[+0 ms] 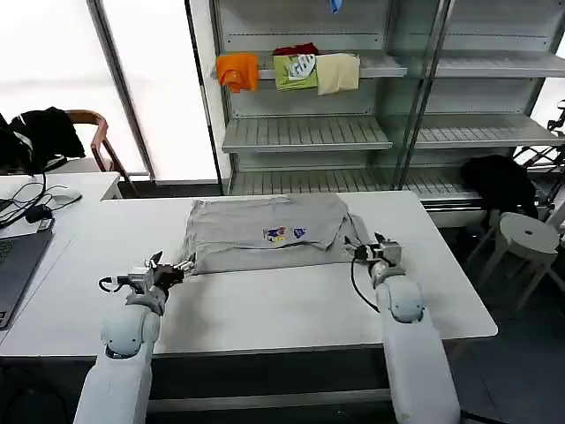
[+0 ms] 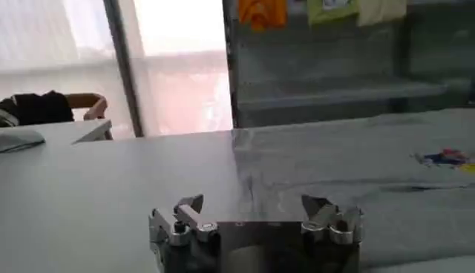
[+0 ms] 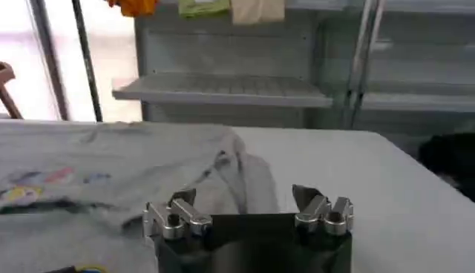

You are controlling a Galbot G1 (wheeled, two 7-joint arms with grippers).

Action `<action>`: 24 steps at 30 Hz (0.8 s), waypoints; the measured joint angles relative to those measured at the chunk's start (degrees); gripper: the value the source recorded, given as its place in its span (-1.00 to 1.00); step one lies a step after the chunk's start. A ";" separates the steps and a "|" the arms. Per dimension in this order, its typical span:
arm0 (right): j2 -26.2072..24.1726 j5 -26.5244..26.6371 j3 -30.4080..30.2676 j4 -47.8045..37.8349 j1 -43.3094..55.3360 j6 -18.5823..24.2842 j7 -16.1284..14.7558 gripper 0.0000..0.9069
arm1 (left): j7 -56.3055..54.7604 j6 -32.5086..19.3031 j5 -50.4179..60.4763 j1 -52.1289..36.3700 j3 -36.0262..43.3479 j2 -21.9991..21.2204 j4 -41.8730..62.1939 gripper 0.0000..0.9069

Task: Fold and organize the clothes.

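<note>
A light grey shirt [image 1: 265,231] with a small multicolour chest print [image 1: 281,234] lies partly folded on the far middle of the white table [image 1: 282,305]. My left gripper [image 1: 181,266] stands open just off the shirt's near left corner, low over the table. On the other side my right gripper [image 1: 362,248] is open too, beside the shirt's right edge where a sleeve [image 3: 249,178] spreads out. Each wrist view has its own gripper [image 2: 254,209] [image 3: 245,200] with jaws wide apart and nothing between them, the shirt [image 2: 356,170] [image 3: 111,159] lying ahead.
A shelf unit behind the table carries orange [image 1: 237,71], green [image 1: 296,71] and cream [image 1: 338,72] garments. A laptop [image 1: 16,265] and cables lie on the desk at the left. Black clothing hangs on a chair [image 1: 44,132]. A white stool stands at the right.
</note>
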 measured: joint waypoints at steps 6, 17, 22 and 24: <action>-0.19 -1.06 0.02 0.83 -1.52 -0.03 -0.37 -0.98 | 0.13 0.25 0.75 0.79 0.01 0.06 -0.26 1.00; -0.26 -1.91 -0.24 1.40 -2.71 0.16 -0.79 -1.00 | 0.98 1.08 1.23 1.26 0.16 -0.29 0.02 -0.96; -0.53 -1.87 -0.57 2.33 -3.27 -0.24 -0.94 -1.00 | 1.52 1.24 1.22 1.69 0.25 -0.33 -0.19 -0.98; -0.63 -1.76 -0.62 2.80 -3.42 -0.49 -0.94 -1.00 | 1.63 1.31 1.16 1.85 0.32 -0.38 -0.27 -0.98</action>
